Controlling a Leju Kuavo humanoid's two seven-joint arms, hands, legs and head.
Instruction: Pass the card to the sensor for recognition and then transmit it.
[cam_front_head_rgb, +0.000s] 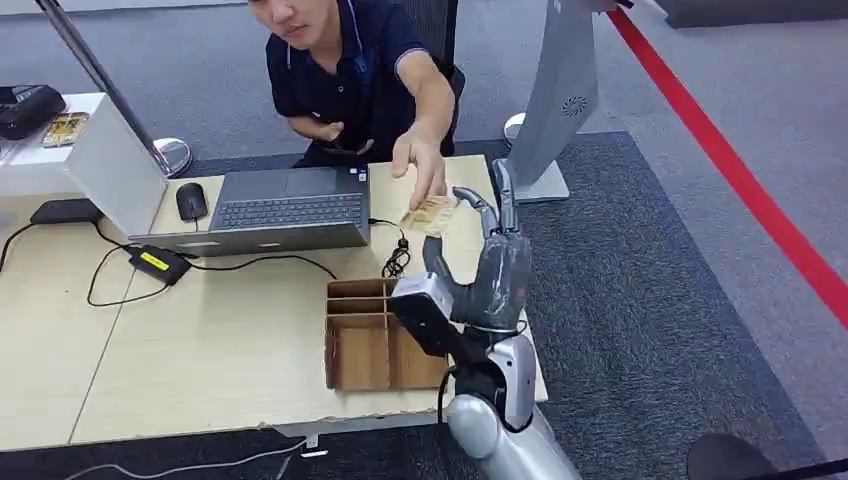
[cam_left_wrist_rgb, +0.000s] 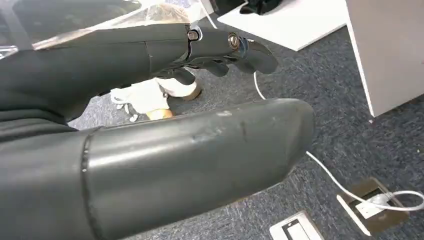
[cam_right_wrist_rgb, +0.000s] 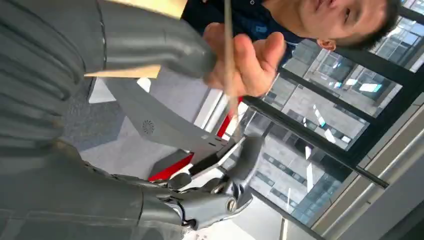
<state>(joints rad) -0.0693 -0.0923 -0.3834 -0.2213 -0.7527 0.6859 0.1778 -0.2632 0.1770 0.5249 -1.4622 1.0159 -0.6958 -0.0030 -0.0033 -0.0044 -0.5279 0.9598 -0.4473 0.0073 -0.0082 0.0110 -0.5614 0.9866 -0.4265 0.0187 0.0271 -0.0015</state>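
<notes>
Right hand (cam_front_head_rgb: 492, 262) raised over the surface's (cam_front_head_rgb: 230, 350) right edge, fingers spread, holding nothing. Card (cam_front_head_rgb: 430, 215) just beyond its fingertips, pinched by the person's hand (cam_front_head_rgb: 420, 160). Handover looks complete or nearly so; keep fingers clear, then withdraw slowly. Left hand (cam_left_wrist_rgb: 150, 125): grasp state unclear.

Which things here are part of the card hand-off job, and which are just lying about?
Part of the job:
card, held by the person's hand
right hand, raised beside the card

Just lying about:
laptop
mouse
wooden divided box
black adapter
</notes>
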